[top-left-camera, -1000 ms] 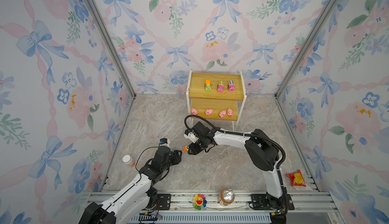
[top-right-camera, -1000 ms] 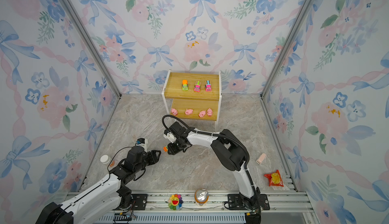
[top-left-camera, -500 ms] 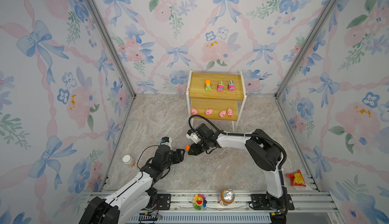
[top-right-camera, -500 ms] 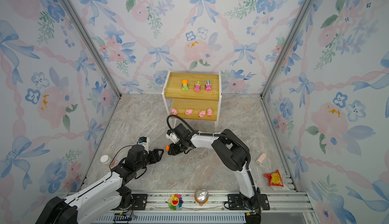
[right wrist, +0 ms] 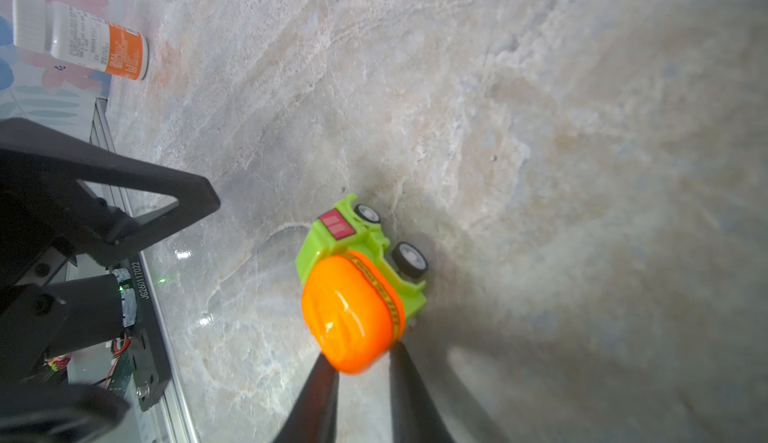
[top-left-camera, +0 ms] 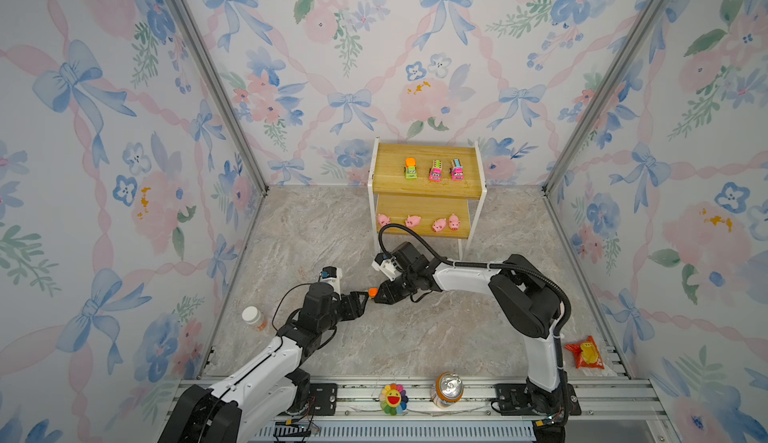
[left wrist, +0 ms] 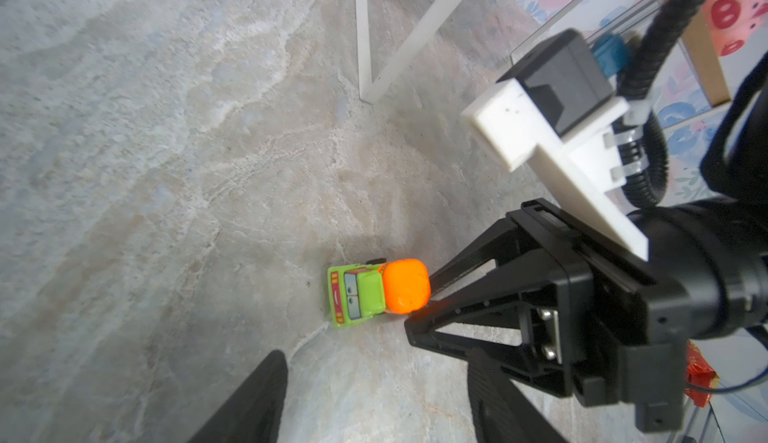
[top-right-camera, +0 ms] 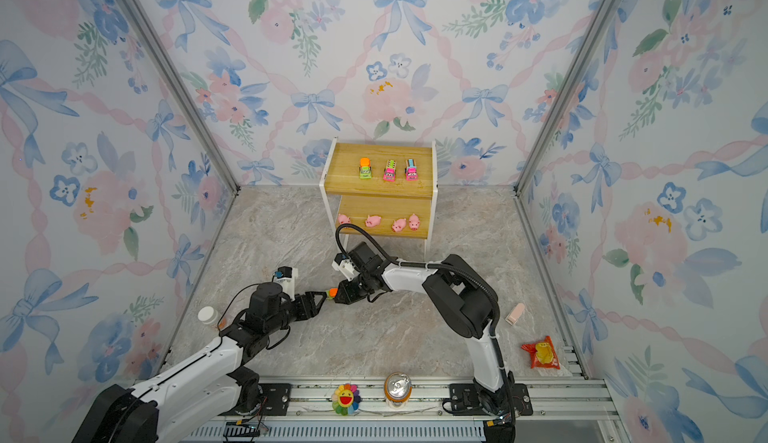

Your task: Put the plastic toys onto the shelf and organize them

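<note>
Down in front of the shelf (top-left-camera: 428,189), out past its front leg on the left arm's side, a green truck (left wrist: 365,295) with an orange top is seen at the marbled surface (top-left-camera: 415,337), wheels down. Its orange end is pinched by the right gripper (left wrist: 419,299). The jaws are drawn narrow, a fingertip is set on each side of the drum, and the cab is pointed away from the wrist.

Just beyond the toy, on the side away from the shelf, the left gripper (top-left-camera: 362,300) is held with its jaws spread wide and nothing between them. Its tips are aimed at the truck but kept apart from it. In both top views the two grippers are seen nose to nose, with the toy between them.

Up on the shelf, the top board is lined with a second green truck (top-left-camera: 411,168) and two pink trucks (top-left-camera: 435,170) (top-left-camera: 456,169), side by side, noses toward the front edge. Along the lower board four pink pigs (top-left-camera: 383,219) (top-left-camera: 412,221) (top-left-camera: 439,225) (top-left-camera: 454,222) are spread in a row.
</note>
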